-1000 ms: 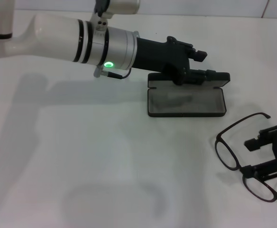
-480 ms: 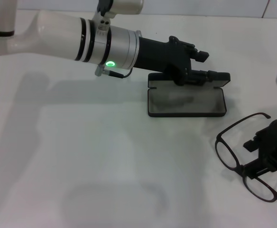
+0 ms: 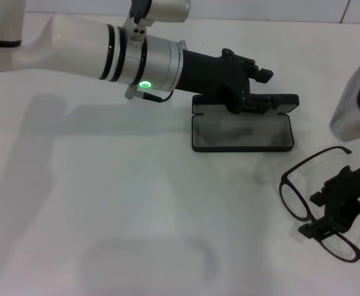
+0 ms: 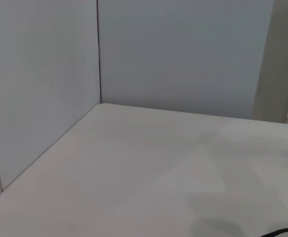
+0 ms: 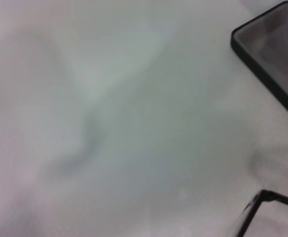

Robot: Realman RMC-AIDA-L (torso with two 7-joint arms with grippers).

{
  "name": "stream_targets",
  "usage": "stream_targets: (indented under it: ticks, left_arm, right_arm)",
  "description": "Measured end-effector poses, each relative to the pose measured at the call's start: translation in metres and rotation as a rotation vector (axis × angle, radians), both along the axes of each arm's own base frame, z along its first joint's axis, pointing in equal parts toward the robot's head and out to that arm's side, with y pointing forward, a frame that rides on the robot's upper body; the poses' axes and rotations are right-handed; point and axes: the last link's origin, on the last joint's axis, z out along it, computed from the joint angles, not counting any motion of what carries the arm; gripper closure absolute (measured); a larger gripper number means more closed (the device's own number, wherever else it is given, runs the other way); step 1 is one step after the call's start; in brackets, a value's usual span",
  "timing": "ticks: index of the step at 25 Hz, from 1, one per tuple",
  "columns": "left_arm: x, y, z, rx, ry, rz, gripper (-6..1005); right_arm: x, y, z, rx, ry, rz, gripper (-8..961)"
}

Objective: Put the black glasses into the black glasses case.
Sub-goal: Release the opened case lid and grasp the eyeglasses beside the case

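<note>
we see a white tabletop [image 3: 106,203]. the case [image 3: 242,131] lies open on it, lid propped up at the back. our left gripper [image 3: 263,92] reaches over that lid; we cannot tell how its fingers stand. well apart, near our right edge, the glasses [image 3: 319,203] are unfolded, our right gripper [image 3: 328,216] open at their bridge.

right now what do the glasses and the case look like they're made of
The black glasses: thin dark frame, probably plastic, though thin metal is possible; clear lenses show the table through them. The black glasses case: matte black shell, likely hard plastic or leatherette, lined in dull grey that looks like soft fabric.
</note>
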Motion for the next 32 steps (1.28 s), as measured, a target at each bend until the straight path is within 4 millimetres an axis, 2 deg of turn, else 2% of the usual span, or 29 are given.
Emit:
stream_targets:
  ticks: [11, 16, 27, 32]
  left_arm:
    - [0.0, -0.001, -0.001, -0.001, 0.001, -0.012, 457]
    - [0.0, -0.002, -0.002, -0.003, 0.0, -0.012, 457]
    - [-0.002, -0.003, -0.002, -0.002, -0.005, -0.004, 456]
    - [-0.003, -0.003, -0.003, -0.003, -0.007, 0.0, 456]
  right_arm:
    - [0.005, 0.003, -0.011, 0.013, -0.073, 0.019, 327]
    - [0.008, 0.005, -0.011, 0.023, -0.078, 0.017, 520]
    - [0.01, 0.003, -0.012, 0.017, -0.084, 0.013, 534]
    - [0.011, 0.003, -0.01, 0.019, -0.086, 0.011, 677]
